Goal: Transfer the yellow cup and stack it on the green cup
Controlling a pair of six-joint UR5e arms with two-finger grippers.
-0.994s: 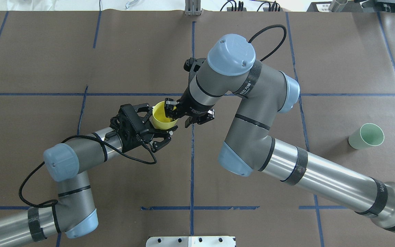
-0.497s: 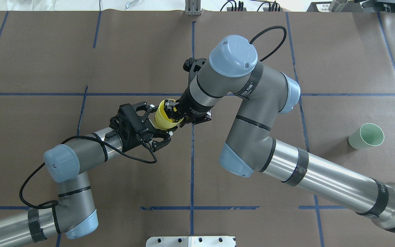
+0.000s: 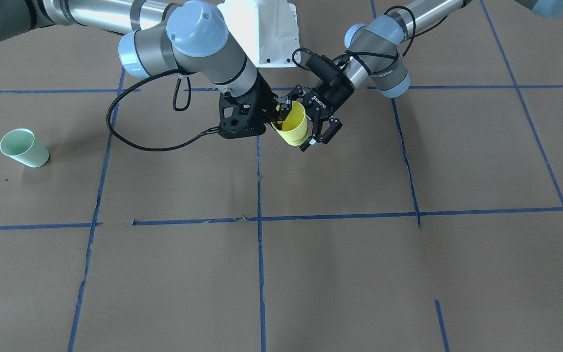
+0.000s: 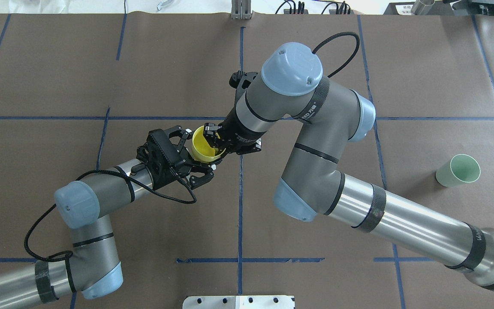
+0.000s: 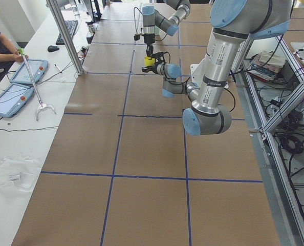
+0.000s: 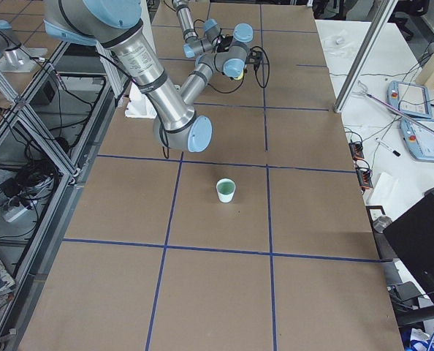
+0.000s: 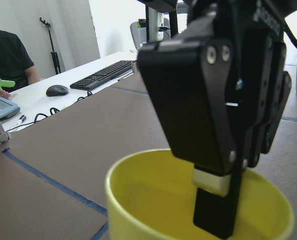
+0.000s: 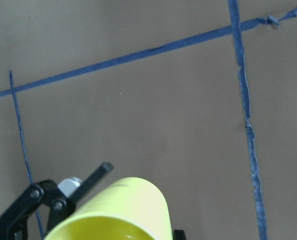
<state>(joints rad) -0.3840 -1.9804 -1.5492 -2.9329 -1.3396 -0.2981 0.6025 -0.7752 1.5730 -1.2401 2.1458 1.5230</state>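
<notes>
Likely light, thin-walled, squashable yellow cup: right gripper fingers pinch its rim wall, left gripper fingers stand open around its base.

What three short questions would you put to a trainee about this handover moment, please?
1. True or false: the green cup stands on the robot's left side.
2. Where is the yellow cup?
A. Nested in the green cup.
B. In the air between the left gripper and the right gripper.
C. Upside down beside the green cup.
3. Which gripper has a finger inside the yellow cup?

Key:
1. False. It stands on the robot's right, far from both grippers.
2. B.
3. The right gripper. The left wrist view shows its finger reaching down inside the rim.
</notes>
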